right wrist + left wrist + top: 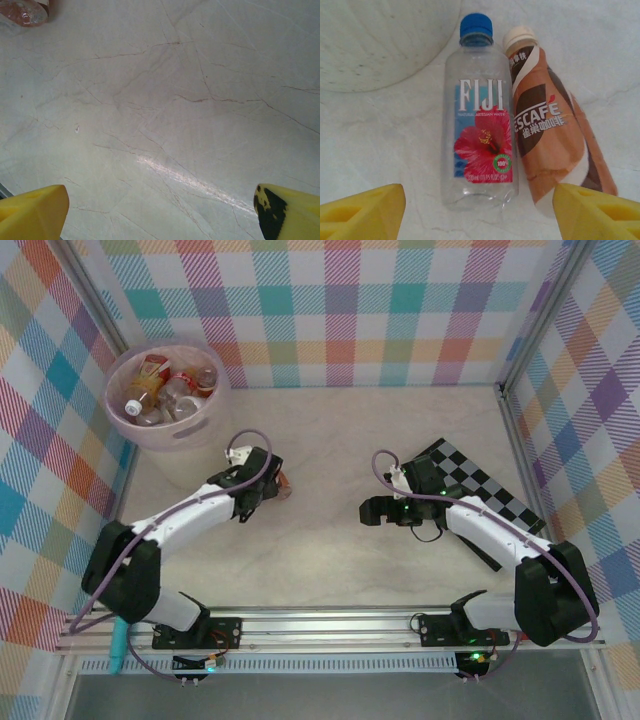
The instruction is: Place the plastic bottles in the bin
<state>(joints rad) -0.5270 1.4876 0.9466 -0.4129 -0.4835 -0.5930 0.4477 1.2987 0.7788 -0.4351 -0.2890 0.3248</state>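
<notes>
Pale desk (pixel 340 440): several bottles (pixel 165 390) sit in the far-left bin (pixel 200 426). A water bottle (pixel 480 135) and coffee bottle (pixel 550 135) are left, side by side under my spread left pincer (pixel 479 212); my right pincer (pixel 160 215) gapes too.

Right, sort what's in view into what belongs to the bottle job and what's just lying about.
Belongs to the job:
- Fiji water bottle, lying down
- Nescafé bottle, lying beside it
- bin, with several bottles already inside

Just lying about:
- checkered board, under the right arm
- teal object, by the near rail
</notes>
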